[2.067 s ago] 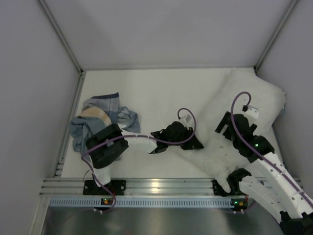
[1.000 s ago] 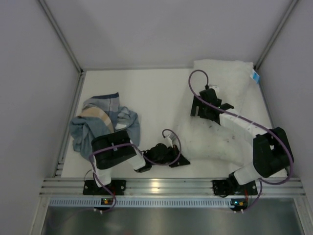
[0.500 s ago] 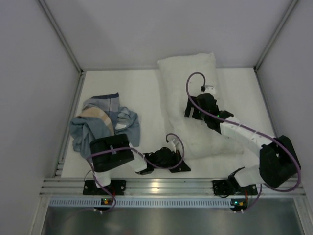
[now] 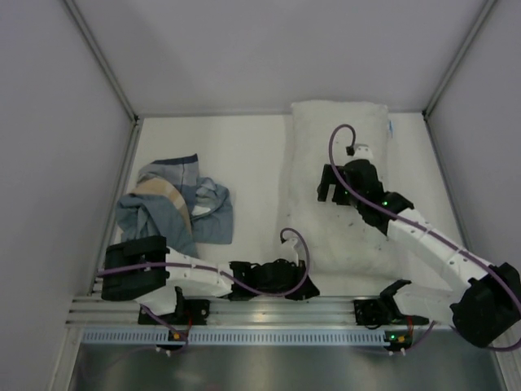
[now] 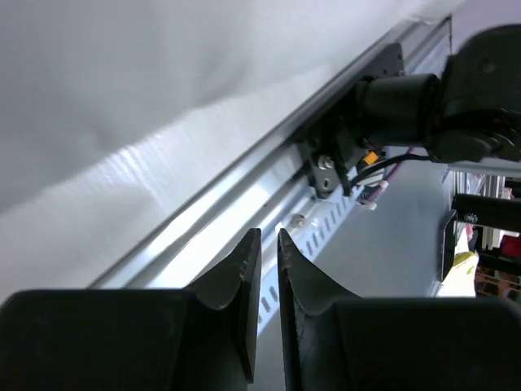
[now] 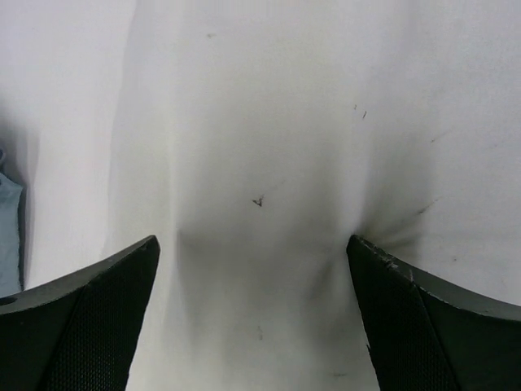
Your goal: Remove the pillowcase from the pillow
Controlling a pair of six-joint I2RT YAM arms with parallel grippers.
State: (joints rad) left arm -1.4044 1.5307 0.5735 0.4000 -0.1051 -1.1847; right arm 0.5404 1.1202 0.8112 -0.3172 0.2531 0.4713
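Pillowcase [image 4: 175,208] is in neither gripper. The left gripper [image 5: 269,236] is almost closed, only a thin slit shows between its fingers, and nothing is inside. It lies low at the near edge of the table [image 4: 244,155], over the metal rail [image 5: 244,187]. The right gripper [image 6: 252,240] stands wide open, fingers down on the pillow [image 4: 342,134], and the white cloth is creased at one finger. The pillow is bare and stretches from the far edge toward the near edge on the right side. The pillowcase lies crumpled by the left edge, well apart from the pillow.
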